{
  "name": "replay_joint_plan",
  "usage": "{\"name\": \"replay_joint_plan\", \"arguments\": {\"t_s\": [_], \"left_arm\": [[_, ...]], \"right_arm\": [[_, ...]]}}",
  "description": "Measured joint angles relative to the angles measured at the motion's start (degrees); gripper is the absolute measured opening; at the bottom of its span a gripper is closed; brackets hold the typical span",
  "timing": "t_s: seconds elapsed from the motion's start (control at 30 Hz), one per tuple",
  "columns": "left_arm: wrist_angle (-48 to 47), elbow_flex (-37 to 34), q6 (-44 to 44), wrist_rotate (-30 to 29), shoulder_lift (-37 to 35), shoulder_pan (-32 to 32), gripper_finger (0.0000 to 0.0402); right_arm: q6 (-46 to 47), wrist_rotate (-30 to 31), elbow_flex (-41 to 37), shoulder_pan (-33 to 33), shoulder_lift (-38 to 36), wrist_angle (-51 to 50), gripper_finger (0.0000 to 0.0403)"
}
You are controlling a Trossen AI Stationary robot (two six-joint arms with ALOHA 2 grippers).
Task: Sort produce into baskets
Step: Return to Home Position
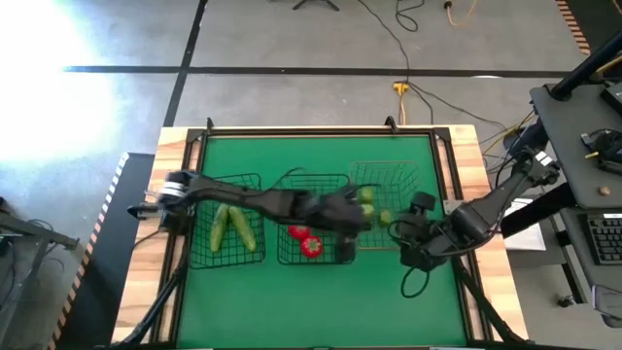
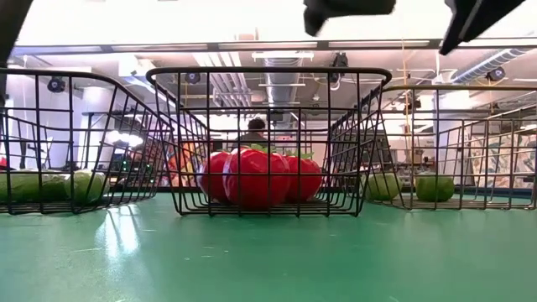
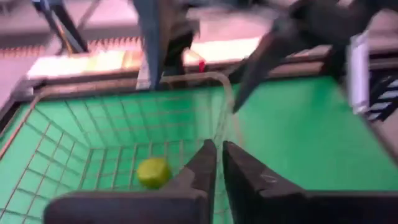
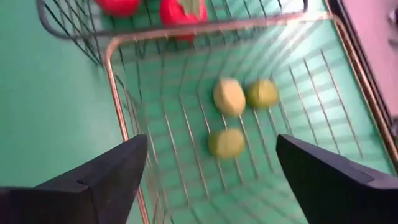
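Three wire baskets stand in a row on the green mat. The left black basket (image 1: 233,231) holds two cucumbers (image 1: 243,229). The middle black basket (image 1: 313,233) holds the red tomatoes (image 2: 256,178). The tan basket (image 4: 112,62) on the right holds three limes (image 4: 229,96) lying on its floor. My left gripper (image 3: 219,163) is shut and empty, hovering over the tan basket's left part above one lime (image 3: 153,172). My right gripper (image 4: 211,168) is wide open and empty, above the tan basket's near right side.
The two grippers are close together over the tan basket; my right arm's fingers (image 3: 267,56) show just beyond my left gripper. Bare green mat (image 1: 321,301) lies in front of the baskets. Wooden table borders (image 1: 466,165) flank the mat.
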Motion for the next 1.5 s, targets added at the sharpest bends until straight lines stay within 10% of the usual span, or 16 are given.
{"name": "replay_joint_plan", "arguments": {"t_s": [0.27, 0.57, 0.73, 1.07, 1.5], "left_arm": [[22.38, -33.98, -2.61, -2.96, -25.63, -2.79, 0.0007], [25.72, -58.66, -14.14, -21.32, -53.34, -4.05, 0.0002], [27.23, -67.92, -16.02, -17.10, -64.09, -4.93, 0.0002], [31.88, -82.60, -7.98, -10.85, -82.43, -5.49, 0.0002], [34.28, -90.03, 0.93, -12.98, -94.37, -5.27, 0.0002]], "right_arm": [[-18.55, 1.11, -0.04, -5.32, 0.20, 14.55, 0.0211], [-44.03, -6.05, -1.67, -12.33, 0.20, 38.85, 0.0025], [-52.08, -18.75, -5.21, -16.70, -0.61, 54.00, 0.0013], [-52.57, -22.16, -22.11, -17.01, -23.77, 65.59, 0.0012], [-29.37, -15.26, -35.97, -17.01, -51.35, 49.95, 0.0013]]}}
